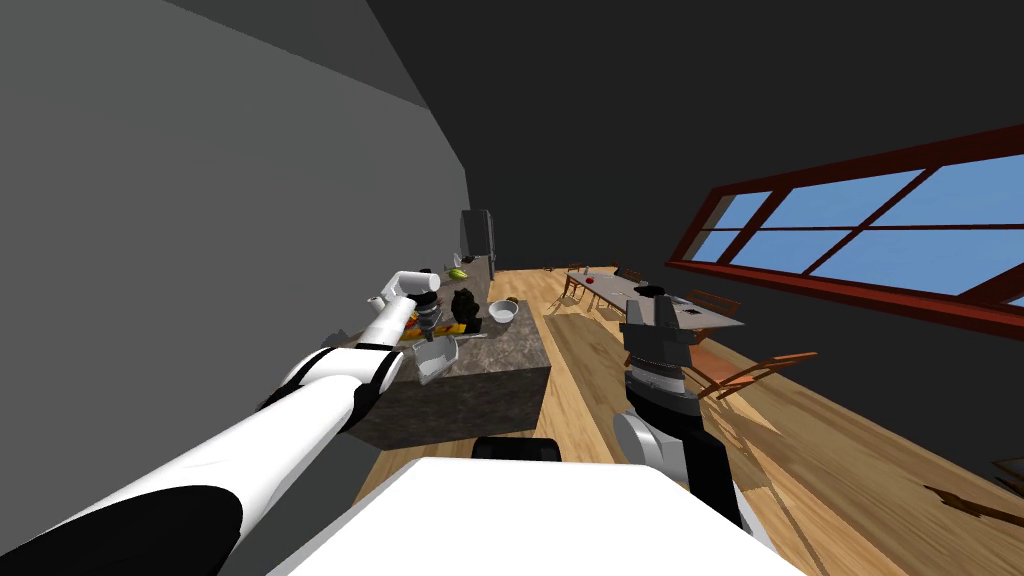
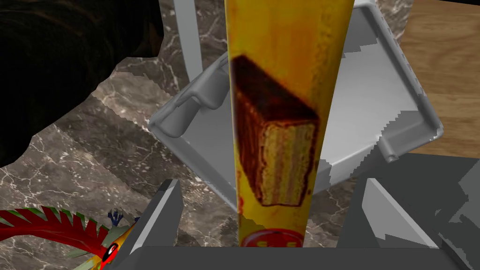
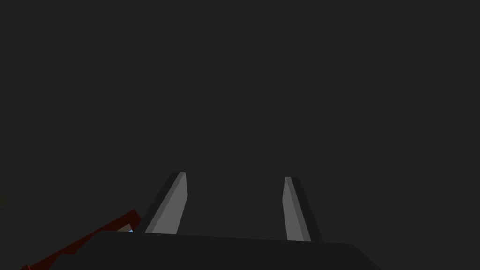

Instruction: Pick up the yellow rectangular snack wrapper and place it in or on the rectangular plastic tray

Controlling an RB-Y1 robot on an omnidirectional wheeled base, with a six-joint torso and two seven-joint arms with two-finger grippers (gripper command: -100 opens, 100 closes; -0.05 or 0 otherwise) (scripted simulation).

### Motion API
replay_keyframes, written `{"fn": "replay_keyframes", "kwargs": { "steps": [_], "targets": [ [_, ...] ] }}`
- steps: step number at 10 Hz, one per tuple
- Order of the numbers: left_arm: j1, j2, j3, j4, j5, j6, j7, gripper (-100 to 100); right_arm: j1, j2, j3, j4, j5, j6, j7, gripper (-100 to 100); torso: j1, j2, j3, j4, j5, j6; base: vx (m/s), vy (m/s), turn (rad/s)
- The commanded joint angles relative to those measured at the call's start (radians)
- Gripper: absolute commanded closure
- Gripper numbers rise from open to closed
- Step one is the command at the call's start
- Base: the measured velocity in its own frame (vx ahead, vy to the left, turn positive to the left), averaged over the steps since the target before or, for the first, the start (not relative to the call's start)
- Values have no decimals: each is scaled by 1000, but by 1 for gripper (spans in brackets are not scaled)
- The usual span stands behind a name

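The left pincer is seen open around the yellow wrapper, which is loose between its fingers. One finger is visible on each side of the wrapper. A brown layered cake slice is printed on the wrapper. It is above the grey tray, without touching it. The tray is set at the edge of a marbled counter, with wooden floor beyond. A black object and a red feathered figure are found on the counter near the tray, and a white bowl farther along. The right pincer is raised well apart from the counter, its fingers spread.
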Motion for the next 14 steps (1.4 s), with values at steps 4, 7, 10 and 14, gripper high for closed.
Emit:
{"fn": "replay_keyframes", "kwargs": {
  "steps": [4, 7, 10, 14],
  "targets": [
    [0, 0, 0, 0, 0, 0, 0, 0, 0, 0, 0, 0, 0, 0, 0, 0, 0, 0, 0, 0, 0, 0, 0, 0, 0],
    [-72, 69, -27, 82, 44, 5, -29, -100, 0, 0, 0, 0, 0, 0, 0, 0, -3, 1, 1, 0, -1, 0, -10, -44, -28],
    [-116, 110, -43, 131, 71, 8, -46, -100, 0, 0, 0, 0, 0, 0, 0, 0, -3, 1, 1, 0, -1, 0, -10, -37, -17],
    [-131, 124, -48, 142, 81, 11, -49, 0, 0, 0, 0, 0, 0, 0, 0, 0, -1, 0, 0, 0, 0, 0, -2, -18, -9]
  ]
}}
